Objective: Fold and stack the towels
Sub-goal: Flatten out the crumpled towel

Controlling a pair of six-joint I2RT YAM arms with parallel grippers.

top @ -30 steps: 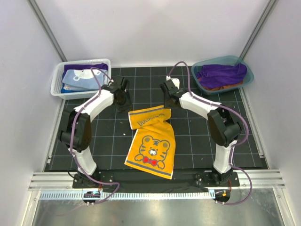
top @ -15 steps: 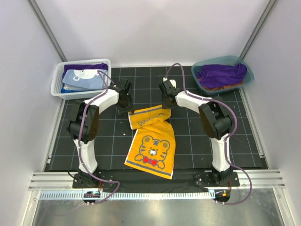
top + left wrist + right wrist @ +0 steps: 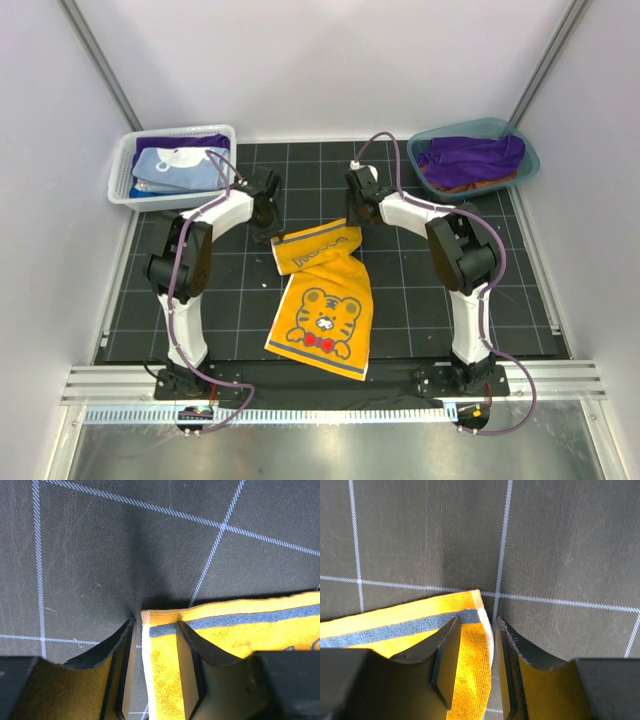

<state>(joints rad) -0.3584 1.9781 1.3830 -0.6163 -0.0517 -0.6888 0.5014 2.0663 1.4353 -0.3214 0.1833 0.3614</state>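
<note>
Over at the far left, the white mesh basket (image 3: 118, 190) holds a light blue towel (image 3: 175, 162) with a deep purple towel (image 3: 205, 142) behind it. Both lie flat, which looks to me like the finished pile. Next along, the left gripper (image 3: 266, 215) is down at the black mat (image 3: 420, 300), and its wrist view shows why. Its jaws are spread a little and straddle the far left corner of the yellow-orange towel (image 3: 322, 300). One finger sits on bare mat just outside the navy-striped hem and the other rests on the cloth, with nothing squeezed yet as far as I can see. The towel itself lies in the middle of the mat, tiger face up and slightly askew. The right gripper (image 3: 352, 208) mirrors this at the far right corner. Its jaws are likewise parted around the hem, with cloth between them but not clamped. Since the two arms are set on matching corners, I'd guess they mean to lift the far edge together and bring it towards the near one for a fold across. At the far right, the teal tub (image 3: 532, 165) holds a crumpled purple towel (image 3: 470, 155) over something orange, presumably waiting their turn.
</note>
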